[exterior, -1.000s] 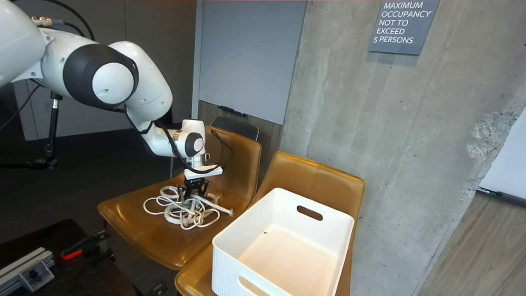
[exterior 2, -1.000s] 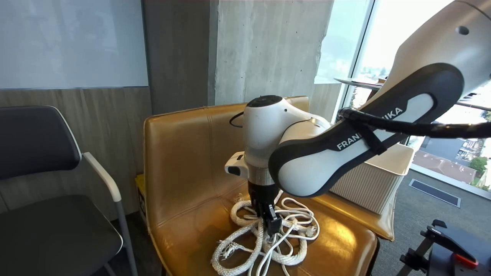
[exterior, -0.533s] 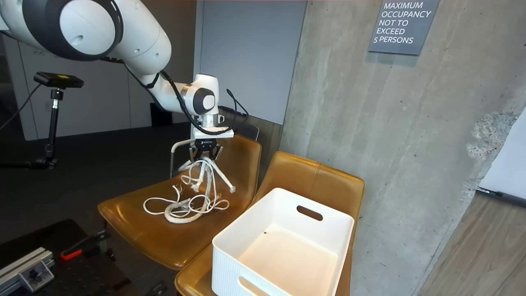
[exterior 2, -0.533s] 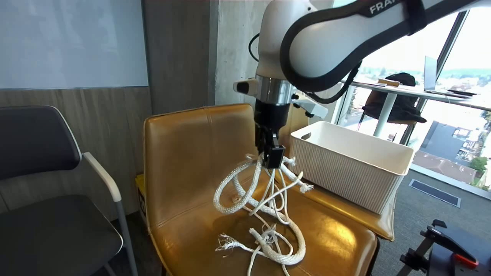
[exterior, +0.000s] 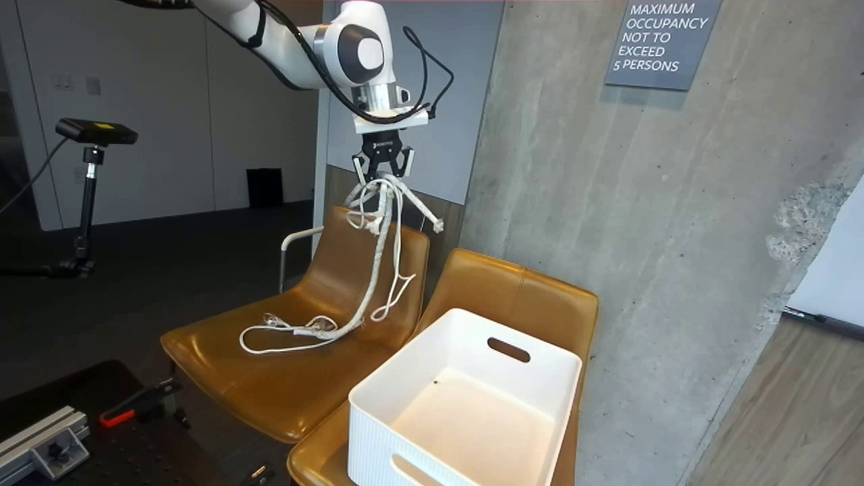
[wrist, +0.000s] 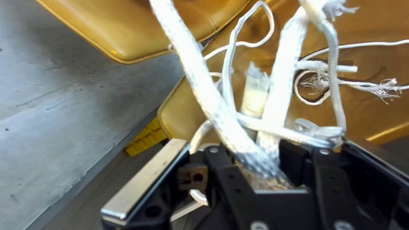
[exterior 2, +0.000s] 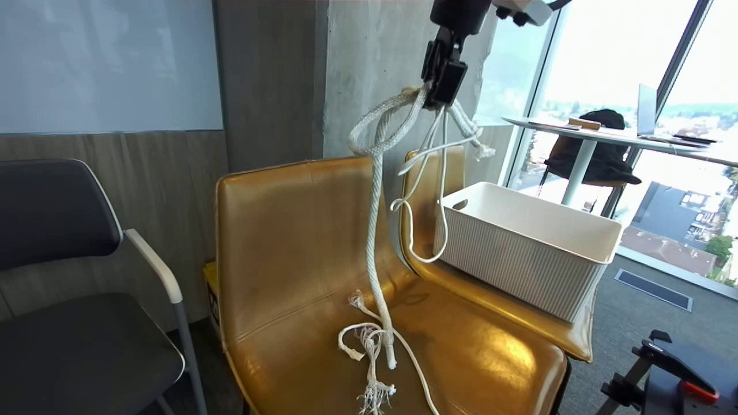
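At far left in an exterior view, a black camera [exterior: 96, 131] is mounted atop an upright stand [exterior: 86, 209]; lower and to the right lies a clamp [exterior: 119, 418] with a red part. Next stands a tan upholstered chair [exterior: 223, 364]. Above its backrest in both exterior views, the gripper [exterior: 383, 174] points downward, its fingers clamped on a tangle of white rope [exterior: 379, 253]; the wrist view shows thick braided strands passing between them. The rope hangs from the grip, one thick strand running down to the chair's seat, where a thin loop and frayed ends rest. Right of this, a white bin [exterior: 371, 439] with oval handle holes stands upright on a second tan chair [exterior: 526, 290], beside the first. Further right, a grey occupancy sign [exterior: 661, 44] is fixed to the concrete wall [exterior: 540, 189].
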